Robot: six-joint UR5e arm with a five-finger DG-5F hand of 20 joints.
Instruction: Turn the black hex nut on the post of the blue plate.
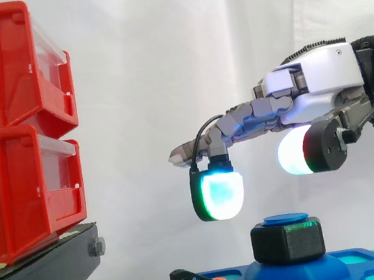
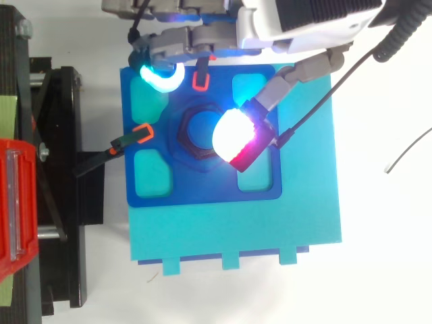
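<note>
hand: glossy white cover over the back, with one small dark dot near its top edge, possibly a screw, can't tell at this range. Pale lavender-grey section under the cover. fingers: grey metal links, blocky and segmented. fingertips: thick rounded pads in black housings. One glows cyan-white with a green rim. thumb pad: glows white with a red band, mounted on a black cylinder body.
</note>
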